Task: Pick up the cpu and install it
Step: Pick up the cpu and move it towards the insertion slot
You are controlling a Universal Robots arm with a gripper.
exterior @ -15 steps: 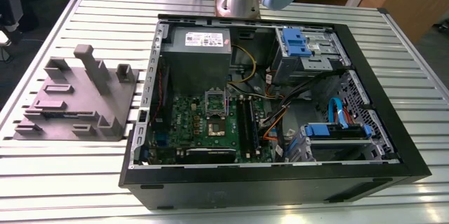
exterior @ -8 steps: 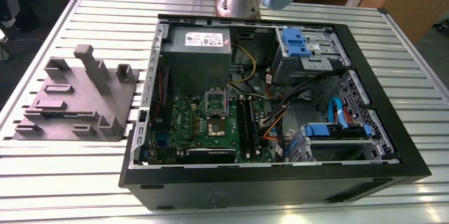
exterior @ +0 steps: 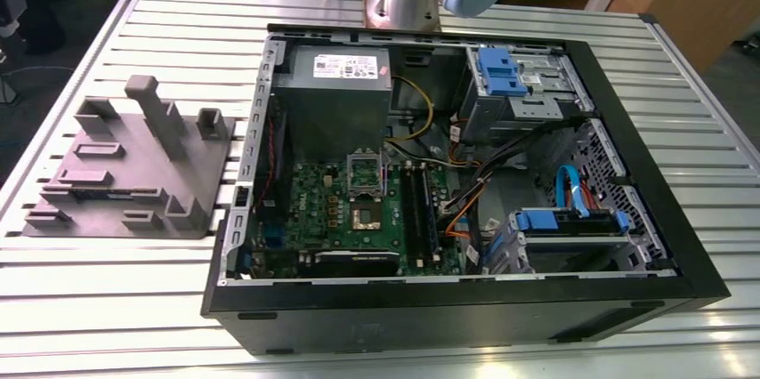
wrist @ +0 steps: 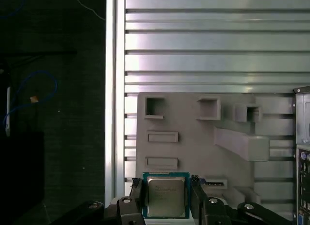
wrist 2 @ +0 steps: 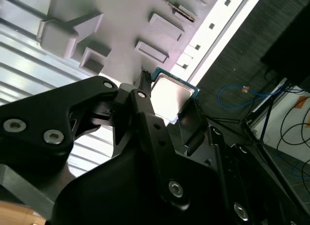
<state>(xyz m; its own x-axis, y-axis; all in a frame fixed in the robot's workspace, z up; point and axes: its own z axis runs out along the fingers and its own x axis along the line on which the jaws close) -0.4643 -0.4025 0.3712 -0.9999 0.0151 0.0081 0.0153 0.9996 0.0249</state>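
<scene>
First wrist view: gripper (wrist: 165, 182) is gripping the cpu (wrist: 165, 197) by its edges in the air clear of the grey holder (wrist: 193, 137), pick-up done, install not yet done.

Grey fixture's (wrist: 184, 113) raised blocks ahead of the tool (wrist: 165, 182); open slatted table (wrist: 193, 40) beyond.
</scene>
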